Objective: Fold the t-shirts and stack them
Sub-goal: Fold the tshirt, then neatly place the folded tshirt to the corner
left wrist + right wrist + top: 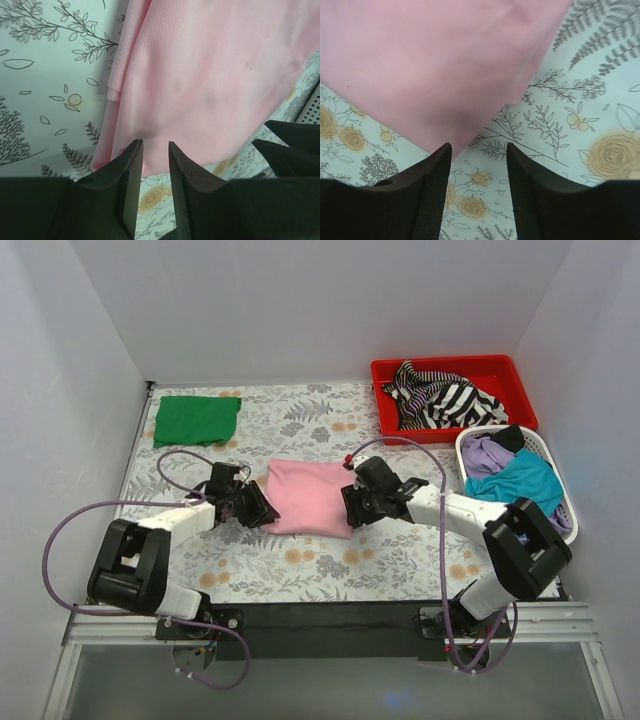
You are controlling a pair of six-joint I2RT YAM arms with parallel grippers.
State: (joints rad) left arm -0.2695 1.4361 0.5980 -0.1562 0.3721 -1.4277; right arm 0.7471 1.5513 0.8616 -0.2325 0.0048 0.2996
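A light pink t-shirt [308,497] lies folded into a rough square in the middle of the table. My left gripper [258,508] sits at its left edge, and my right gripper [352,508] at its near right corner. In the left wrist view the pink t-shirt [210,75] begins at the left gripper [154,142]. Its jaws are a narrow gap apart with the pink t-shirt's edge showing between them. The right gripper [478,146] is open wider, the pink t-shirt's [420,60] corner at its left fingertip. A dark green t-shirt [196,418] lies folded at the far left.
A red bin [510,370] at the back right holds a black-and-white striped t-shirt [440,395]. Beside it, a white basket [545,448] at the right edge holds purple [487,454] and teal [520,478] t-shirts. White walls enclose the floral tablecloth [300,560].
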